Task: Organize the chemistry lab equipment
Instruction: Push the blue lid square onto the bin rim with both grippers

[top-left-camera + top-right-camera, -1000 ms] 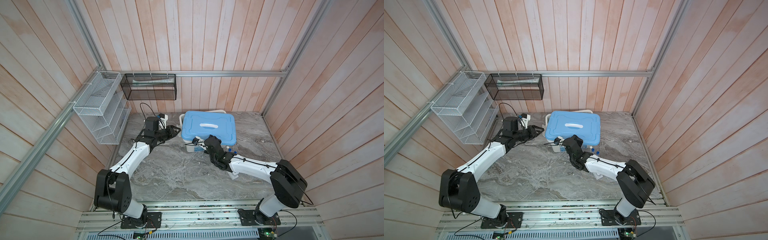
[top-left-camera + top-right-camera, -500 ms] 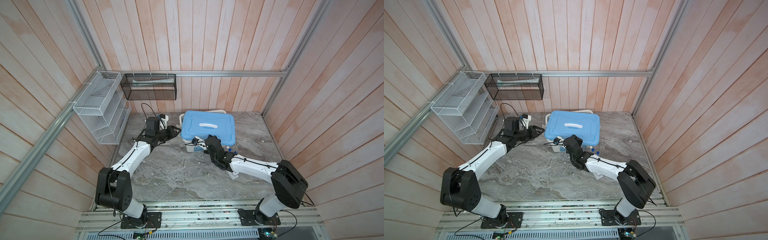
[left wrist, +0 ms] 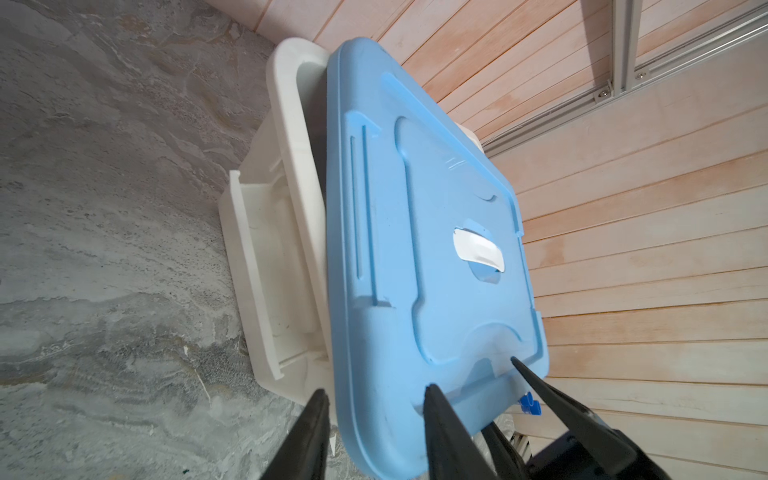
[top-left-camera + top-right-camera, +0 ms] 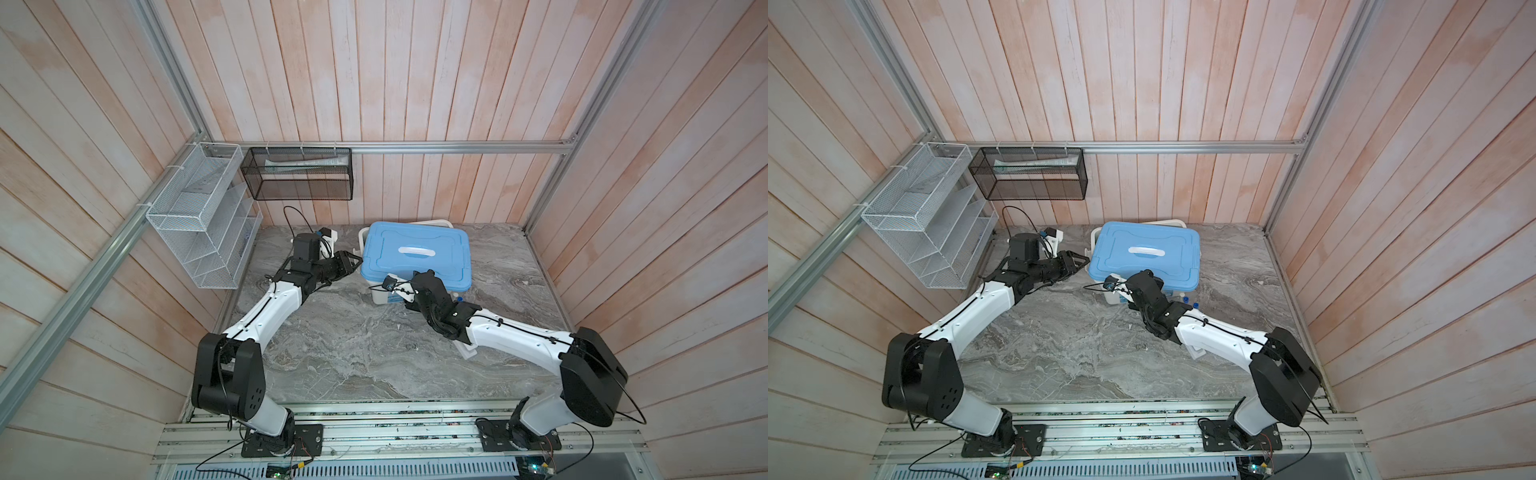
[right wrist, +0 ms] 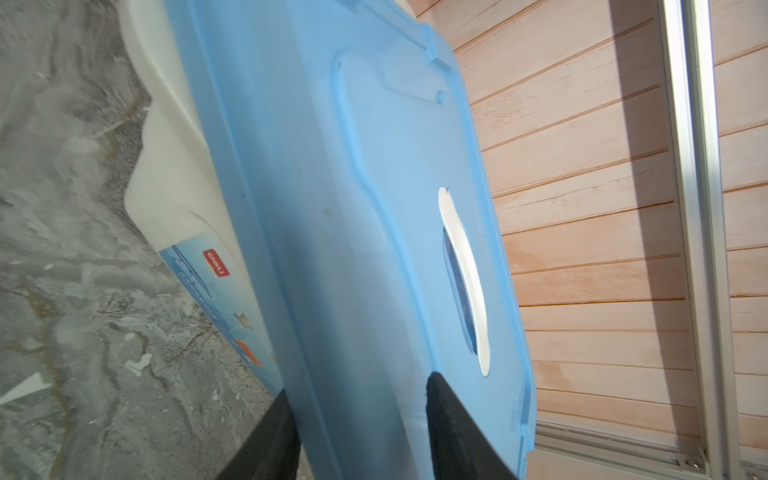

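— Where are the tubes (image 4: 1186, 299)?
— Their blue caps show on the table (image 4: 1079, 353), just beside the white box (image 3: 266, 232), near the right arm (image 4: 1217, 332).
— The grippers?
— The left gripper (image 3: 376, 390) clamps the blue lid (image 3: 415, 208) at its edge, jaws narrow. The right gripper (image 5: 360, 386) straddles the lid too; gripping or loose, I cannot tell.

A red logo patch (image 5: 215, 262) on the white bin's (image 5: 166, 195) side label (image 5: 224, 307), under the blue lid (image 5: 353, 208), bore white letters, apparently "deli", just beyond the right end effector (image 5: 359, 390). Other print was unreadable.
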`<state>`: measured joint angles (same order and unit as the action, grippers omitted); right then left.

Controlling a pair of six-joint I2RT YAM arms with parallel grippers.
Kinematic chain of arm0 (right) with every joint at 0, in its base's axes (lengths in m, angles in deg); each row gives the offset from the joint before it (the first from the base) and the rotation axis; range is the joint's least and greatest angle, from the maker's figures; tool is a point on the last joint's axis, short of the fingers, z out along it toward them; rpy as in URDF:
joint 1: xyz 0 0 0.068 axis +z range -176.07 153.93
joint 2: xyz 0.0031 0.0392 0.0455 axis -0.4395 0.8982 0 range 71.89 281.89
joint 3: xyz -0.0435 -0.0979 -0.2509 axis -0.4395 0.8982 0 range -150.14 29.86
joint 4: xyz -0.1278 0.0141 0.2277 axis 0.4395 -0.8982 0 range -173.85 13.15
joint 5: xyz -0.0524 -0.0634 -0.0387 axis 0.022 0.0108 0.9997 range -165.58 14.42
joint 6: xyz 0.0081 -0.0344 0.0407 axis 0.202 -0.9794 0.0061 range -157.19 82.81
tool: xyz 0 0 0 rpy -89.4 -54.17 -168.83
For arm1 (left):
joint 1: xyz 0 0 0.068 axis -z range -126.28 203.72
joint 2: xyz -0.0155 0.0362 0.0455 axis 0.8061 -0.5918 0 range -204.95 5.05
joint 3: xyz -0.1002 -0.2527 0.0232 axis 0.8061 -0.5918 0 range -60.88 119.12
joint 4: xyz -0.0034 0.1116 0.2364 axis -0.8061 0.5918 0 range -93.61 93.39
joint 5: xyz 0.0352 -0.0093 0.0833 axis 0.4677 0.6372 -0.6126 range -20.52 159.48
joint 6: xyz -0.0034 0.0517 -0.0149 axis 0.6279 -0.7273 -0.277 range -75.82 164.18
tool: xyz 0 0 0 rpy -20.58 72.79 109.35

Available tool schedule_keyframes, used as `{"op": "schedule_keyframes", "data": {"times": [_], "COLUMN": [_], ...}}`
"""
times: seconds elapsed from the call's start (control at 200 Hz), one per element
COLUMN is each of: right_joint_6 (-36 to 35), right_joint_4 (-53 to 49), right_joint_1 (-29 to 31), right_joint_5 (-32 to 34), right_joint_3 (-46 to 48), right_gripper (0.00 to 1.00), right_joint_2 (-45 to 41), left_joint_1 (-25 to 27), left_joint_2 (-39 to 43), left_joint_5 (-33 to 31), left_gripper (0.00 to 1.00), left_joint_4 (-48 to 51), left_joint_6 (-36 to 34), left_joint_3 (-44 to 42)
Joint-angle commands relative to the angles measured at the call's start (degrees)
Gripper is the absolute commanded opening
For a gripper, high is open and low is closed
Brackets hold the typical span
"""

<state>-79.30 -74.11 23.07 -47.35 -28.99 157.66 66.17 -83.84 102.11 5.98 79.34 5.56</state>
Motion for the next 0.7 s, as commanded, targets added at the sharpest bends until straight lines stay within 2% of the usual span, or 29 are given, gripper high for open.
{"op": "schedule_keyframes", "data": {"times": [0.0,0.155,0.345,0.415,0.495,0.61,0.695], "right_joint_6": [6.71,12.14,15.82,18.72,25.33,36.91,43.28], "right_joint_4": [-4.98,-10.92,-12.94,-12.88,-13.94,-18.63,-20.22], "right_joint_1": [0.43,-1.45,-5.01,-6.95,-11.65,-20.96,-27.44], "right_joint_5": [-6.68,-13.31,-13.56,-11.72,-11.56,-16.21,-23.70], "right_joint_3": [-4.10,-6.36,-5.20,-5.59,-7.97,-13.72,-16.24], "right_gripper": [0.49,0.49,0.49,0.49,0.50,0.54,0.56], "right_joint_2": [-5.54,-9.20,-11.22,-11.33,-10.88,-9.48,-8.17], "left_joint_1": [0.21,0.21,0.30,0.30,0.30,0.45,0.72], "left_joint_2": [-0.23,-0.34,0.04,0.26,0.17,0.18,0.07], "left_joint_5": [-0.63,-0.37,-0.27,-0.45,-0.28,-0.36,-0.54], "left_gripper": [0.40,0.40,0.40,0.40,0.40,0.40,0.40], "left_joint_4": [0.46,-0.10,-0.16,-0.05,-0.02,0.02,0.09], "left_joint_6": [-1.40,-0.99,-1.05,-1.05,-0.97,-0.95,-0.97], "left_joint_3": [2.18,2.14,2.07,2.07,2.26,2.88,3.53]}}
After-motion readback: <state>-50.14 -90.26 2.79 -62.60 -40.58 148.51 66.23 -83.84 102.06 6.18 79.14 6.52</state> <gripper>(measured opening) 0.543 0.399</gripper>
